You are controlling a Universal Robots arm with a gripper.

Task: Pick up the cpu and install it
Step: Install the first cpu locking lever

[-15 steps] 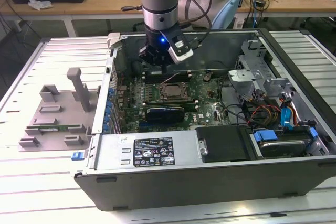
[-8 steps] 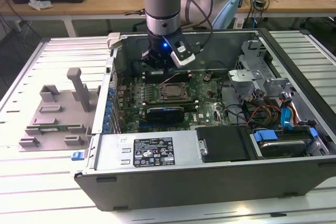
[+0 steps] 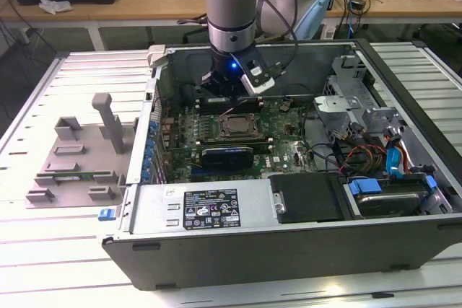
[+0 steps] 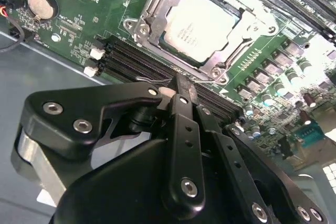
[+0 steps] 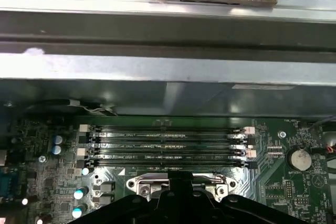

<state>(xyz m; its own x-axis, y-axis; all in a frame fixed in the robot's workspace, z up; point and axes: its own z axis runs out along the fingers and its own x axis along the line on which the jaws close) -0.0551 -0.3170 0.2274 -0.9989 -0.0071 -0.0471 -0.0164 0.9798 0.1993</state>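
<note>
cpu flat in socket, top up

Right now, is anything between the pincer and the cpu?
Nothing visible. In the second wrist view the cpu sits in its socket frame with its silver top bare, and the pincer hangs over the memory slots beside it.

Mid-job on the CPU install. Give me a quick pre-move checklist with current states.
1. cpu sits in the socket frame: ok, silver top shows inside it in the second wrist view.
2. cpu lies flat: ok, it sits evenly in the socket frame.
3. gripper carries nothing: ok, only the socket's wire lever shows at its tips.
4. gripper stands apart from the cpu: ok, it is over the memory slots beside the socket.
5. Socket lever locked: cannot tell.
</note>
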